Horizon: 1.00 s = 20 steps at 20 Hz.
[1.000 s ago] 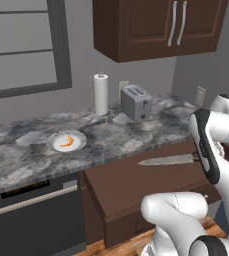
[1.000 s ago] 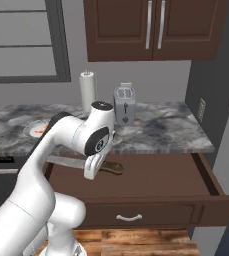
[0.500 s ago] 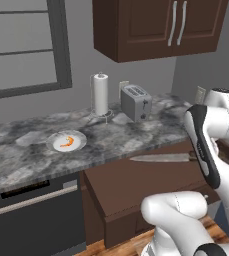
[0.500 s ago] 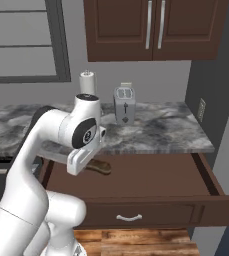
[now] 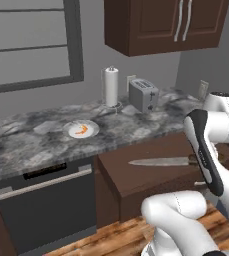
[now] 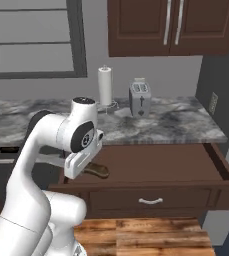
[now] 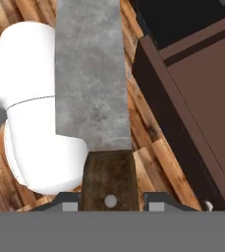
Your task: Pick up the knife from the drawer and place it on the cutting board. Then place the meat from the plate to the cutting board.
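now the hand pinches the knife by its handle, blade level over the drawer

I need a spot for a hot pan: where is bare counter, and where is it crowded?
Bare grey marble counter lies left of the small white plate holding the orange-red meat, and again right of the silver toaster. It is crowded at the back, where the white paper towel roll stands close beside the toaster.
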Motion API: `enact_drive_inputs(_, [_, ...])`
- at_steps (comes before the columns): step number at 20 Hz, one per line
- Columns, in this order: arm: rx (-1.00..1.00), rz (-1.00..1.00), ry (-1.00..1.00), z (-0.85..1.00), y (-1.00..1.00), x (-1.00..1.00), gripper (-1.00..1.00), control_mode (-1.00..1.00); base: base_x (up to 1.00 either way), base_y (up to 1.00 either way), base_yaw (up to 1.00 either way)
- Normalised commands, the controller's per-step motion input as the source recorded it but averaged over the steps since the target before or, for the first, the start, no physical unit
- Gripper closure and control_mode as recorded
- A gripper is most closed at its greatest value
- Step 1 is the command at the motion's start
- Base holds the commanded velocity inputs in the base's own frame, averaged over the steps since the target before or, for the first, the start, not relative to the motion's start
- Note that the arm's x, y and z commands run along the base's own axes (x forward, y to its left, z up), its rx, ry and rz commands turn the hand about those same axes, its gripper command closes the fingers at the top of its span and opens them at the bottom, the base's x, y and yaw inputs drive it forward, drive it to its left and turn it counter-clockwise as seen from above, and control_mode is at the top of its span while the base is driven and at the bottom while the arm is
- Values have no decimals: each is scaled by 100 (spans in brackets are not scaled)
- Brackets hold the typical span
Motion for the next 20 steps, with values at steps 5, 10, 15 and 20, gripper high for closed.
enact_drive_inputs(5, [0,0,0,0,0,0,100,100,-56,89,8])
enact_drive_inputs(10, [0,0,0,0,0,0,100,100,-37,100,17])
enact_drive_inputs(15, [0,0,0,0,0,0,100,100,-19,100,22])
enact_drive_inputs(20, [0,0,0,0,0,0,100,100,-3,99,29])
